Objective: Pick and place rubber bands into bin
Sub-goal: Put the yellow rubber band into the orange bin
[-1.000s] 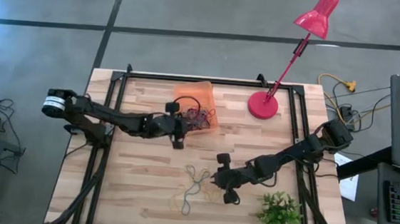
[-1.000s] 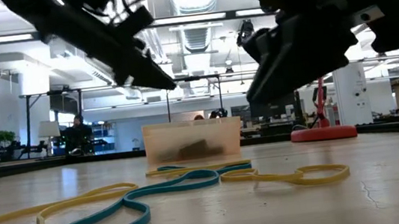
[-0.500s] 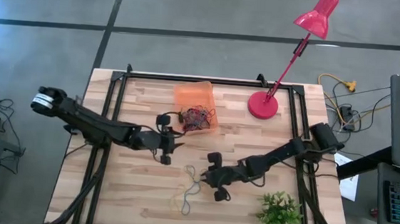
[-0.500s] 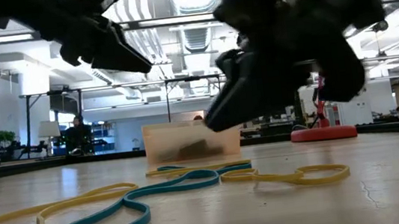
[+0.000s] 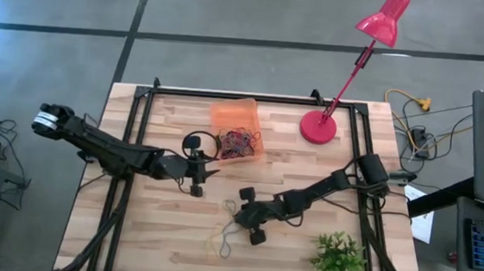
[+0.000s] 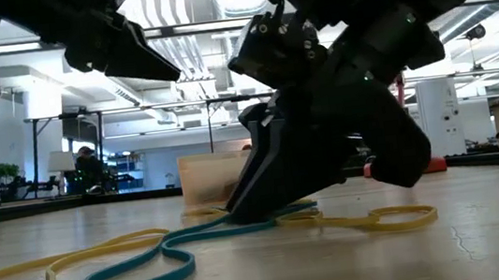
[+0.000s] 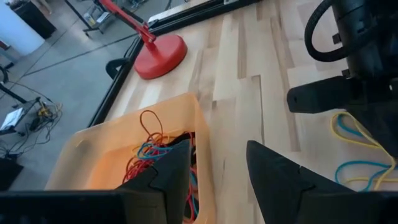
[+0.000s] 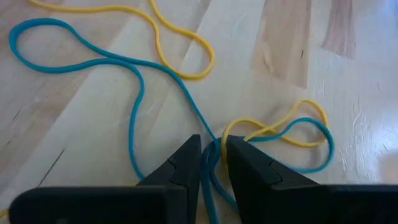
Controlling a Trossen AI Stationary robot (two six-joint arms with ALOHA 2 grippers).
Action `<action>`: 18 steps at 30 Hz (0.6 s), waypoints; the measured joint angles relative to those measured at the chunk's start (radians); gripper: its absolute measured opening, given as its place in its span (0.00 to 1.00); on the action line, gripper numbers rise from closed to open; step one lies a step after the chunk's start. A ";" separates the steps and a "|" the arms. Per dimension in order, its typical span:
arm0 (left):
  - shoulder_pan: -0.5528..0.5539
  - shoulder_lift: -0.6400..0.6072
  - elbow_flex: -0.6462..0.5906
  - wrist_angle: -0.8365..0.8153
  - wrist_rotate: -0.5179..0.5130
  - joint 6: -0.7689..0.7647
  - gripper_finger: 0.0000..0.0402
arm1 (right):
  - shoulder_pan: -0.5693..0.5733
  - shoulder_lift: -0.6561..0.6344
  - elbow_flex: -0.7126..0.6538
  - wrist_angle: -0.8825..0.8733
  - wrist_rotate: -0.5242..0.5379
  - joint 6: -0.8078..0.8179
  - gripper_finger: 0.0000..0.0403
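On table: right tool not yet pinching thin blue rubber band, seemingly.

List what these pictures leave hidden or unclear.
- Bin contents: the tangled rubber bands are too small to count in the high view; the left gripper covers part in its wrist view.
- Blue band: the right gripper hides the stretch by its fingertips in the high and low views.
- Yellow band: cut off at the low view's edge.

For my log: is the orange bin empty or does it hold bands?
Not empty: the bin holds a tangle of rubber bands, also seen in the left wrist view.
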 joint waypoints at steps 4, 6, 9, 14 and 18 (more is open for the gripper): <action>0.000 0.002 0.000 0.001 0.000 0.003 0.35 | -0.002 -0.006 0.006 -0.024 0.000 0.007 0.17; 0.000 0.002 0.000 -0.001 -0.001 0.003 0.35 | -0.003 -0.019 0.002 -0.035 0.000 0.007 0.17; 0.000 0.002 -0.001 0.000 -0.002 0.003 0.35 | -0.005 -0.039 -0.003 -0.044 -0.013 0.005 0.17; 0.000 0.002 -0.008 0.000 -0.005 0.003 0.35 | -0.005 -0.055 -0.004 -0.031 -0.093 0.003 0.17; 0.000 0.002 -0.015 0.002 -0.024 0.003 0.35 | -0.006 -0.055 -0.006 -0.034 -0.116 0.002 0.17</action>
